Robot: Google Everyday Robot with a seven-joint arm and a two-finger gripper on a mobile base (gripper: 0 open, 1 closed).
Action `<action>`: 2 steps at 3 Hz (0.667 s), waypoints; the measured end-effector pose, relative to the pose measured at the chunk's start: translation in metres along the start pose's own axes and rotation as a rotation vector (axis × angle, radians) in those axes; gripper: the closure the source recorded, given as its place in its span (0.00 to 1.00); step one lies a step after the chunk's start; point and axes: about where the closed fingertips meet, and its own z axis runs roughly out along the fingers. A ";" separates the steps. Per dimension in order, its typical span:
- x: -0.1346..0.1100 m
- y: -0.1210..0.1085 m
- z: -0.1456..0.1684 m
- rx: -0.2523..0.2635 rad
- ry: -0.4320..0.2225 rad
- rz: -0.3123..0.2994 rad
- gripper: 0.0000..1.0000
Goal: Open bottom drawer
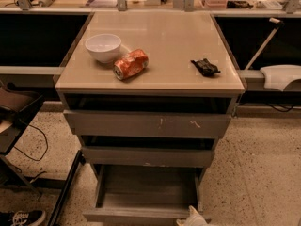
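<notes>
The bottom drawer of the grey cabinet stands pulled far out toward me, and its shallow grey box is bare inside. Its plain front panel runs along the lower edge of the camera view. My gripper shows only as a pale tip at the bottom edge, right at the drawer front's right end. Above it sit the middle drawer with a small pale chip and the top drawer with white scratches, both slightly out.
On the cabinet top lie a white bowl, a crushed orange can and a small black object. A dark chair frame and cables stand at left, a shoe at bottom left, speckled floor at right.
</notes>
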 end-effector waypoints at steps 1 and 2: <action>0.000 0.000 0.000 0.000 0.000 0.000 0.00; 0.000 0.000 0.000 0.000 0.000 0.000 0.00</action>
